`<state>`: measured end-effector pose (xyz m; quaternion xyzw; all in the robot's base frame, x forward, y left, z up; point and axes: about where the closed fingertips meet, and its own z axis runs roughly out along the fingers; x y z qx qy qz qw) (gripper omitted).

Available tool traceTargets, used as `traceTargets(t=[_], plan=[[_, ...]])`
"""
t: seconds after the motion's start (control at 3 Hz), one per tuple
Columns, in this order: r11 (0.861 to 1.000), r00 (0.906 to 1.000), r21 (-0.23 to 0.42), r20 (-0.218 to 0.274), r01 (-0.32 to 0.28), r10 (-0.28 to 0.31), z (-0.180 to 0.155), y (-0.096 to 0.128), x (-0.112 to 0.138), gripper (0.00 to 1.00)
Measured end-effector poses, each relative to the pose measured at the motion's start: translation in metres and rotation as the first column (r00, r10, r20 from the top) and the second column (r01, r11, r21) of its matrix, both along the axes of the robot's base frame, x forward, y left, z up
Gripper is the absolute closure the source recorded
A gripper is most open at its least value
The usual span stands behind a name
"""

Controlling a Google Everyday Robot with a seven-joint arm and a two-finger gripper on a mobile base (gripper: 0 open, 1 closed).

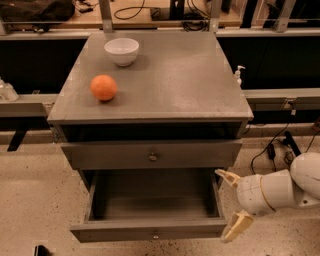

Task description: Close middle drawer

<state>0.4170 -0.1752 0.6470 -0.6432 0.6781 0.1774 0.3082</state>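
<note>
While my gripper [232,202] hangs spread wide and empty, the open middle drawer [120,233] lies just left of it, its long axis running crosswise.

A lab; cables [292,144], metal frame posts [105,9], speckled floor [35,200], robot claw [226,205] low beside grey cabinet [175,80].

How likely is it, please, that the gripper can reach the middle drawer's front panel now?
Probably yes: the gripper hangs open beside the right end of the pulled-out middle drawer, with nothing between them.
</note>
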Motion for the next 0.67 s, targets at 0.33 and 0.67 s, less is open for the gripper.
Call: traceTargets(t=[0.33, 0.67], plan=[[1.0, 0.9999, 0.001, 0.009, -0.008, 0.008, -0.003, 0.0, 0.0, 0.0], [0.997, 0.9964, 0.038, -0.057, -0.061, 0.063, -0.025, 0.008, -0.004, 0.0]])
